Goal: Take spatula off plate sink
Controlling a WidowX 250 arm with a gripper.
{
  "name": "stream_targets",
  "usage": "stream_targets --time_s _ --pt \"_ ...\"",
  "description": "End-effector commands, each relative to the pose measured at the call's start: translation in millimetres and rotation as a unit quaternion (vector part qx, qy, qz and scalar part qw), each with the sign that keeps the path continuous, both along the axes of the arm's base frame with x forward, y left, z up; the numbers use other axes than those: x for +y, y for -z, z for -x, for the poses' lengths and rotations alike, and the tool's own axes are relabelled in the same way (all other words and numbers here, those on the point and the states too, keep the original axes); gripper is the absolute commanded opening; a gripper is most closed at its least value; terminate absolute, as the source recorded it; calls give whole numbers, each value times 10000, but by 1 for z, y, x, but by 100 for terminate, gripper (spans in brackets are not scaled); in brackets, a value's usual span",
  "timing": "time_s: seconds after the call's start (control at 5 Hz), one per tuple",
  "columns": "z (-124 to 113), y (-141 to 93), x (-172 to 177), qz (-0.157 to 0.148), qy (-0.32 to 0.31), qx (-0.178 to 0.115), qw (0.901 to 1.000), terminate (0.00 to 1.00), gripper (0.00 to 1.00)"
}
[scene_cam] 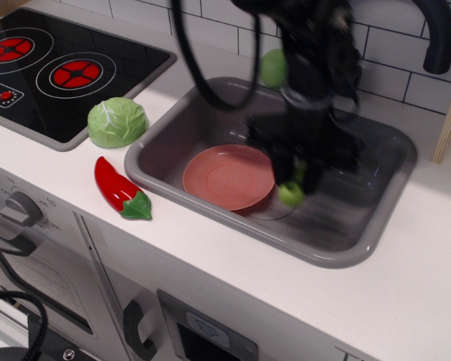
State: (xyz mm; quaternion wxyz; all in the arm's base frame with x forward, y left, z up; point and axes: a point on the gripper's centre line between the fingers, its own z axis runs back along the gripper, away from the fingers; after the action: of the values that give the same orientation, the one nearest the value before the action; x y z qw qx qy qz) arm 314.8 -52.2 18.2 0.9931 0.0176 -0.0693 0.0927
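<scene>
Spatula (292, 192) pinched in jaws of gripper (297, 174), hanging over sink (376, 218), at 3 o'clock of bare plate (227, 177).

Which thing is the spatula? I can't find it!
Look in the grey sink, right of the pink plate. The black gripper holds the spatula there. Its lime-green handle end shows, smaller than the green ball behind the sink.

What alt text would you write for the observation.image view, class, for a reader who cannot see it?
A black robot gripper holds a green-handled spatula above a grey sink, just right of a bare pink plate. A cabbage and red pepper lie on the counter left of it.
</scene>
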Motion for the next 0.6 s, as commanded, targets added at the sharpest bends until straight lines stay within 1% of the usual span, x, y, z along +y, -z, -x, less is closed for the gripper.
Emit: stream_targets --time_s 0.0,0.2,0.4 --pt "-22 5 -20 189 -2056 -483 9773 0 0" --pt "-29 11 -24 377 -2965 -447 9532 0 0" --pt "-33 13 -28 479 -3274 -348 9430 0 0"
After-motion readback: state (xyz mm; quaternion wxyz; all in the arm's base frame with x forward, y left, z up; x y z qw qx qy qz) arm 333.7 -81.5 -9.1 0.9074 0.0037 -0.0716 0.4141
